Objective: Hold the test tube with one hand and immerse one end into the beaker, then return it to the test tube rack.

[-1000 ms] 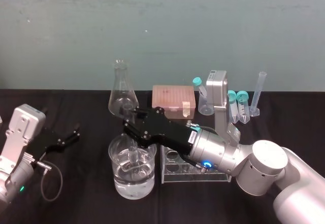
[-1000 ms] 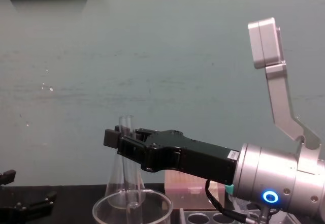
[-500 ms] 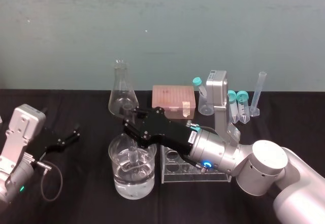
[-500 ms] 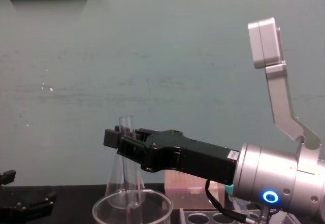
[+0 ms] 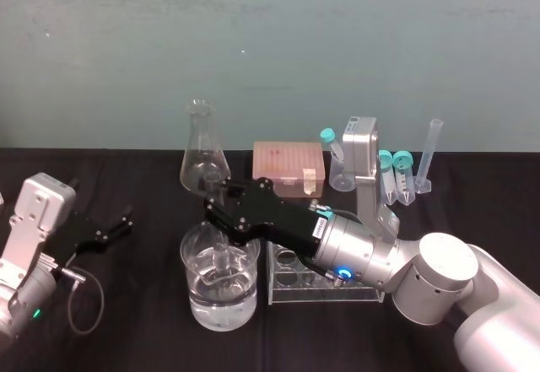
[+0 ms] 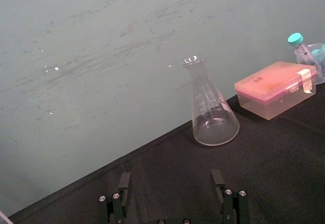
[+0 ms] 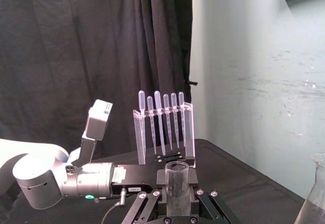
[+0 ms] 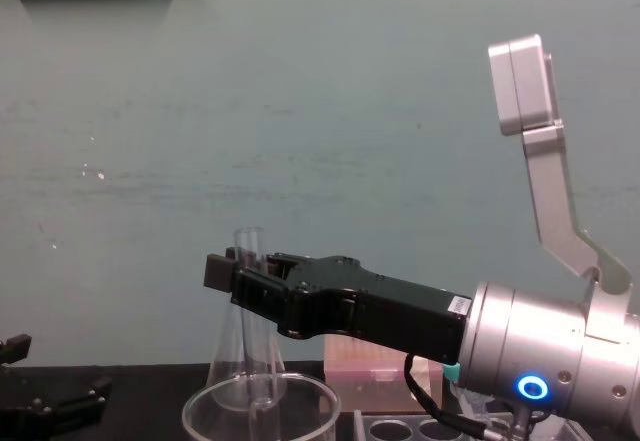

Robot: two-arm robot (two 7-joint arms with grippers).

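Glass tube stood upright in the beaker, lower end dipped, with the jaws of the right gripper clamped on it above the rim. Dipping looked done. The next move called for a straight lift clear, then across to the rack beside the beaker. Well aside of the beaker, the left gripper idled, jaws apart.

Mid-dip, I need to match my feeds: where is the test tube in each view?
Head view: test tube stands in the beaker, under the right gripper.
Chest view: test tube upright left of centre, rim above the gripper.
Right wrist view: test tube close up, clamped in the gripper.
Left wrist view: parked left gripper faces the conical flask and pink box instead.
Shared landmark: the conical flask.
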